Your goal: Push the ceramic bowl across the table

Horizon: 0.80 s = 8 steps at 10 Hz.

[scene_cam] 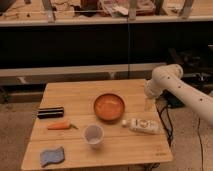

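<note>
The orange ceramic bowl sits upright near the middle of the wooden table, a little right of centre. My white arm reaches in from the right, with its bend above the table's right edge. My gripper hangs down at that edge, to the right of the bowl and apart from it. Nothing is visibly held in it.
A white bottle lies on its side just right and in front of the bowl. A clear cup stands in front of the bowl. A black box, a carrot and a blue sponge lie on the left. Shelving stands behind the table.
</note>
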Available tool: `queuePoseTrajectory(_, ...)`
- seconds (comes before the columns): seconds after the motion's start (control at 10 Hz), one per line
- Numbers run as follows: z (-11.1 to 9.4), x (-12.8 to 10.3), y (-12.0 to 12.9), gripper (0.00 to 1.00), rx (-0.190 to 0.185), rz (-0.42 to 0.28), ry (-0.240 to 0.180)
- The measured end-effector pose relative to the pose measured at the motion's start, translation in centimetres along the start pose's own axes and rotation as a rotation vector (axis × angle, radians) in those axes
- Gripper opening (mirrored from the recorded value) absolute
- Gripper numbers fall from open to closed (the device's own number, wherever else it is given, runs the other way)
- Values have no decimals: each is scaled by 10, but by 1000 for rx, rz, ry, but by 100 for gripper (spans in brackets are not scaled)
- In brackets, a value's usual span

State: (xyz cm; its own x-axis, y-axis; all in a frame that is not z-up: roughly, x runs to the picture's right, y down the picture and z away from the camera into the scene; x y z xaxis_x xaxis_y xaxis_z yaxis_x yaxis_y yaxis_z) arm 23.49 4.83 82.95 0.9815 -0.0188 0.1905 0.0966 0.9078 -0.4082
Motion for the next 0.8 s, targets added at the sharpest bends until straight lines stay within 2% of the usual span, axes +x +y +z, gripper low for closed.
queuePoseTrajectory(0.8,10,-9,-3,80,7,-23,12)
